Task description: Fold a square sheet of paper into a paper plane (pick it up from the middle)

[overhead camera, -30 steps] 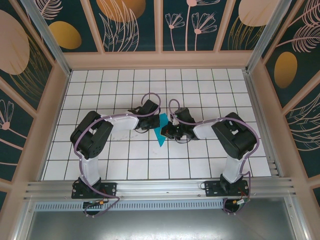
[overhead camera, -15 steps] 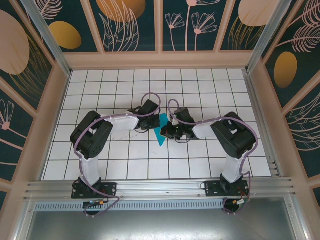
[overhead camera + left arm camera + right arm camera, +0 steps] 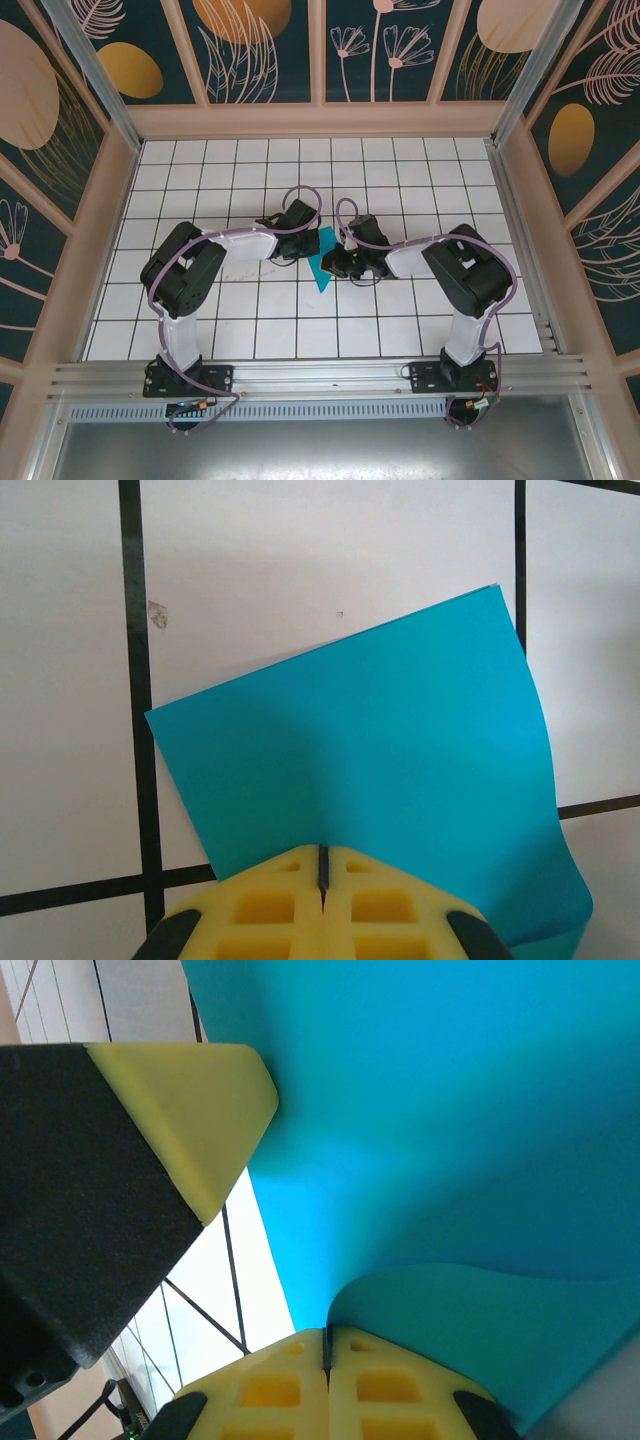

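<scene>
Near the middle of the white-tiled counter (image 3: pixel 250 170), the teal-blue sheet of paper (image 3: pixel 322 272) sits pinched between the two arms. From above it reads as a slim creased shape. Its long axis runs up and down the frame, and its sharpest corner points to the lower edge, toward the arm bases.

The left hand (image 3: pixel 322 855) has its yellow fingers pressed together on the near edge of the paper. In its wrist view the sheet fans away from them toward the upper right of the frame. A second layer peeks out at the far corner there, and the lower right edge curls a little.

The right hand (image 3: pixel 325 1345) is likewise clamped tight, on a curled lip of the teal paper at the bottom of its wrist view. The rest of the sheet spreads across the upper right of that frame. One of the other arm's yellow-tipped fingers (image 3: pixel 190 1110) stands close against the paper at upper left.

I cannot tell whether the paper hangs clear of the tiles.
</scene>
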